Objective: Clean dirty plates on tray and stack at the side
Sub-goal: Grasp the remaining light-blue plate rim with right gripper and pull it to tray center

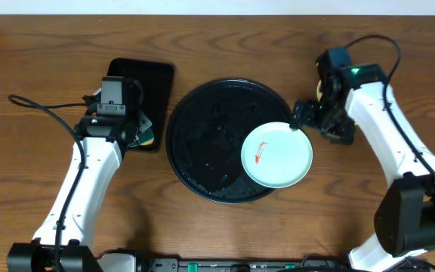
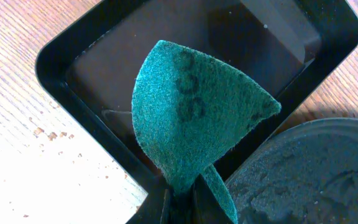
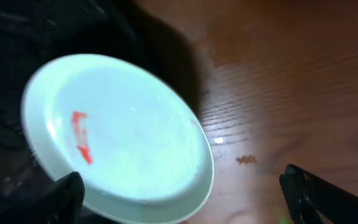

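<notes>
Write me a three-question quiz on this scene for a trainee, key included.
1. True or false: the left gripper is shut on the sponge.
2. Where does the plate lie on the round tray? A: at its centre. B: on its right side, reaching over the rim. C: at its left edge.
3. Fill in: the right gripper has its jaws ____ beside the plate.

Key: 1 true; 2 B; 3 open.
</notes>
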Tool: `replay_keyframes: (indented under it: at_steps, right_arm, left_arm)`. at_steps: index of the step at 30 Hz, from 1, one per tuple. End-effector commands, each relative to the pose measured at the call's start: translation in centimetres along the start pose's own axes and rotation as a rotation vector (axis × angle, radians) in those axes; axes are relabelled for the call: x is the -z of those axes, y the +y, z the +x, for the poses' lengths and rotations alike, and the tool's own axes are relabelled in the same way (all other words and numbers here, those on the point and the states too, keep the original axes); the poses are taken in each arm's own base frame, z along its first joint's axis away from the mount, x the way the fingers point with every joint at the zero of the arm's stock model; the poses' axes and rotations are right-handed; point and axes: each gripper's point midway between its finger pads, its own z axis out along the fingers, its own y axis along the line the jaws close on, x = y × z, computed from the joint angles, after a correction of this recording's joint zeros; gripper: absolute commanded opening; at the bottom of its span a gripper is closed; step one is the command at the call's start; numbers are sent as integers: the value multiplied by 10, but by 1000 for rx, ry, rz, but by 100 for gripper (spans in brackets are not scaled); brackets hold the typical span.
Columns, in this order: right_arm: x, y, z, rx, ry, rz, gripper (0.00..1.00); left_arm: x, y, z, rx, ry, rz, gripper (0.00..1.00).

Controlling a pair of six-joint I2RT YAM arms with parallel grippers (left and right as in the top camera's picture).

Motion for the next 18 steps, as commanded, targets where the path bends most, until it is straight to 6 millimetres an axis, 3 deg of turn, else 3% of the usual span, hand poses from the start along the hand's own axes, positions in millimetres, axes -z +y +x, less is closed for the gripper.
replay_keyframes:
  at_steps: [1, 12, 18]
  right_arm:
    - [-20, -4, 12, -72, 43, 19, 98]
    - [-65, -16, 48, -83, 154, 9, 99]
    - [-84, 1, 58, -31, 183, -124, 85]
  left_arm:
    - [-3, 4, 2, 7, 9, -13, 8]
    - [-4, 4, 2, 7, 9, -13, 7]
    - [-3, 4, 2, 7, 9, -12, 7]
